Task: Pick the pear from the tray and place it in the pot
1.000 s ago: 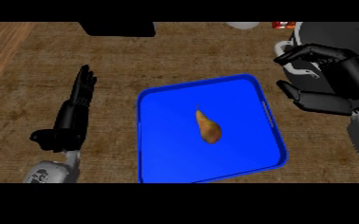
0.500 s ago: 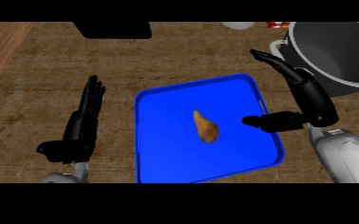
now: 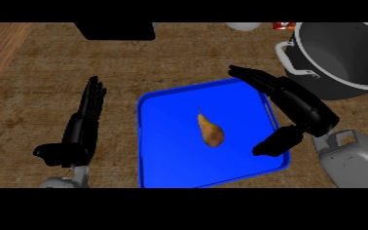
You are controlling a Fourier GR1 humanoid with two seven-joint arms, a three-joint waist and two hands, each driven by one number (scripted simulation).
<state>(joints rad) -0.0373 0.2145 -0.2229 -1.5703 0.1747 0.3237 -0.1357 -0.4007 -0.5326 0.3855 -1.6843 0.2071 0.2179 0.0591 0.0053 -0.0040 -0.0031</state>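
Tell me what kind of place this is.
Probably a kitchen counter: a wood-grain top, a large grey pot with a side handle at the right, and a pear lying on a blue tray.

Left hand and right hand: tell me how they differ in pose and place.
The left hand is over bare counter left of the tray; the right hand is over the tray's right edge, near the pear. The left hand's fingers run straight ahead; the right hand's slant leftward, thumb spread wide. Both are black, open and empty.
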